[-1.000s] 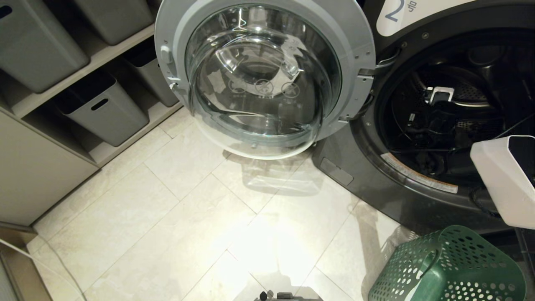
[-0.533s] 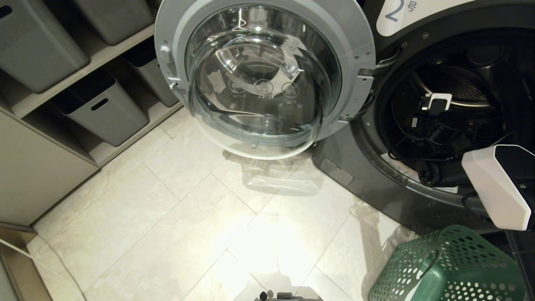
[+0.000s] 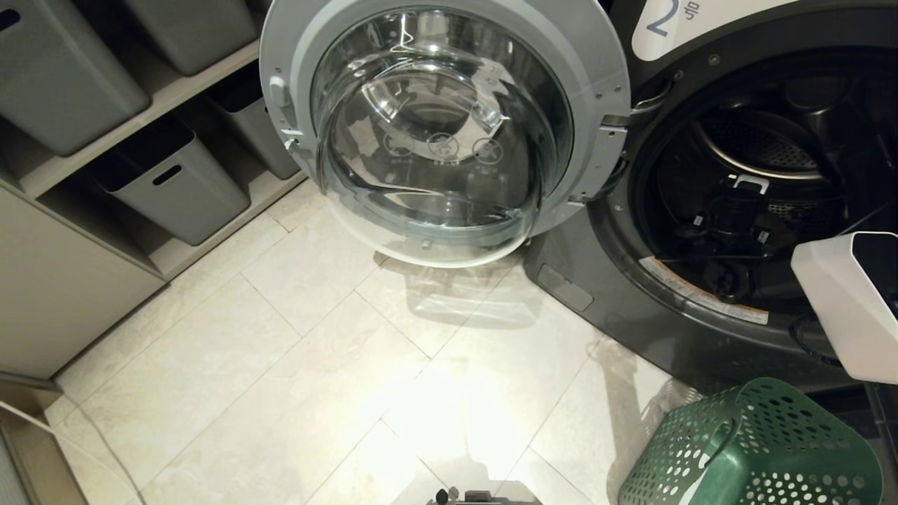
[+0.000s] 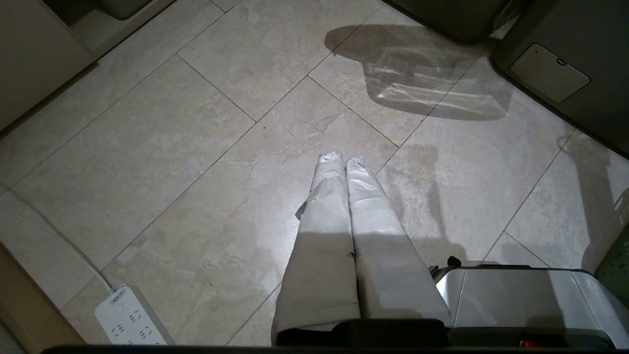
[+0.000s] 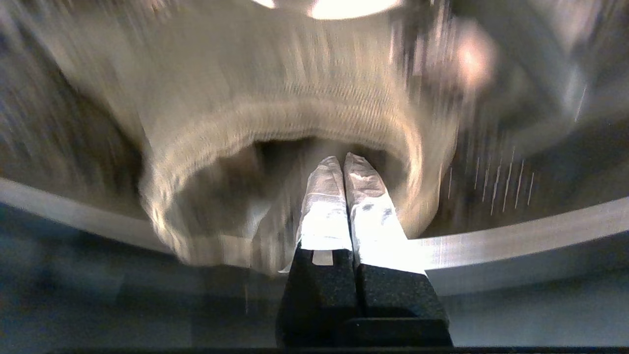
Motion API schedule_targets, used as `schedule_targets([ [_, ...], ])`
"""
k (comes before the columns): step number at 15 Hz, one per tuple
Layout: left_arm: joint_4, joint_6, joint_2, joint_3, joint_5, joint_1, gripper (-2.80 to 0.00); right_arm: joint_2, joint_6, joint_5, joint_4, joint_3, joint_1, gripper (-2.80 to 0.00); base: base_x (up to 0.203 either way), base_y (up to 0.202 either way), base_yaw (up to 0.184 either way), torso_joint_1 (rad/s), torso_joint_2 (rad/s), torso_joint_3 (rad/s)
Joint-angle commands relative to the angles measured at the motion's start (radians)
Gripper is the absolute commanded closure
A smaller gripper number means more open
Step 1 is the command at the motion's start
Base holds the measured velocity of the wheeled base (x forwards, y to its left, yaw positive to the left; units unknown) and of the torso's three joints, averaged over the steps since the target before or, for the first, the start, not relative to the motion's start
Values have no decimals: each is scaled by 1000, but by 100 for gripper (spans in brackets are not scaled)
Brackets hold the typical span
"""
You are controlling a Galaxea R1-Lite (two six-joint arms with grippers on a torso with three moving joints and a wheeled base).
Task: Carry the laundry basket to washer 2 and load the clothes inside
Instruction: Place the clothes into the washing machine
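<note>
1. Plainly, the main risk is dragging the load back out. The right claw [image 5: 342, 160], with its two taped fingers pressed together, is inside the drum of washer 2 [image 3: 617, 280], the dark grey front-load machine with the white "2" label [image 3: 663, 17]. The clothes [image 5: 295, 108], a beige ribbed knit bundle, curve closely around its tips. If a loop of that knit is snagged on a fingertip, I judge that pulling the arm back would haul the fabric over the drum's bright steel lip [image 5: 516, 236].
2. You cannot tell from the blurred right wrist view whether a thin fold is pinched between the fingers or whether the cloth merely lies against them, so check before you retreat.
3. A hem left draped across the lip would likely be caught when the round, grey-rimmed glass door [image 3: 435, 126] is swung closed. The door stands wide open to the left of the opening.
4. The right arm's white casing [image 3: 842, 301] hangs at the opening, above the dark green perforated plastic laundry basket [image 3: 758, 449] on the tiled floor [image 3: 316, 337] in front of the washer. A low, careless withdrawal could knock the basket over.
5. As for position, the clothes sit just beyond and around the right claw's fingertips, inside the drum and past the lip. You cannot see into the basket from here.
6. The left claw [image 4: 344, 160] has its fingers together on nothing and hangs over bare floor, well apart from the washer's opening.
</note>
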Motion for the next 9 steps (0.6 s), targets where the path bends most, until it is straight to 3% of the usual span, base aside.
schedule_targets([
  [1, -1, 0, 1, 2, 2, 0, 0, -105, 247, -7, 328, 32, 3, 0, 0, 0, 0, 0, 0, 0],
  [3, -1, 0, 0, 1, 0, 0, 0, -172, 314, -6, 398, 89, 6, 0, 0, 0, 0, 0, 0, 0],
  [9, -1, 0, 2, 2, 0, 0, 0, -336, 337, 18, 406, 253, 17, 0, 0, 0, 0, 0, 0, 0],
])
